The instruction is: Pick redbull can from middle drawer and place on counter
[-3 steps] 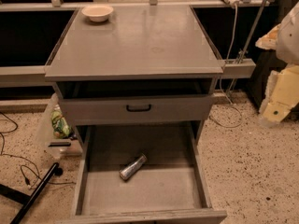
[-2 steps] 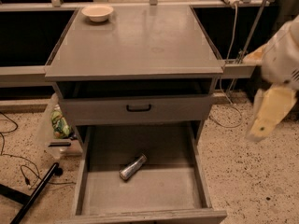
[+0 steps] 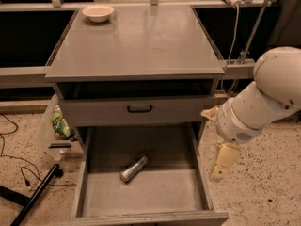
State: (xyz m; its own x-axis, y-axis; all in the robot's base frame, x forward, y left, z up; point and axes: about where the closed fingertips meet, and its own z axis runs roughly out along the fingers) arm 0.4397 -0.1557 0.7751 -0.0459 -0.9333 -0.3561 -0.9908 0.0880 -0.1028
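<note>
barely begun: redbull can (image 3: 134,168) lies untouched in the open middle drawer (image 3: 141,194).
hand (image 3: 225,161) hangs right of it, grip open; bench (image 3: 141,44) awaits the can.

Cream bowl (image 3: 98,12): upright, back-left corner of worktop (image 3: 141,46). Closed drawer front (image 3: 103,111) with black handle (image 3: 139,109) sits just below the worktop edge.

Left floor:
- clear bag (image 3: 57,126) holding a green item
- black cables (image 3: 26,175)
- black pole (image 3: 35,195), slanted

White cable (image 3: 234,22) hangs at upper right beside a thin metal rod (image 3: 256,25). Speckled floor (image 3: 268,197) lies under the gripper (image 3: 221,166), right of the cabinet.
</note>
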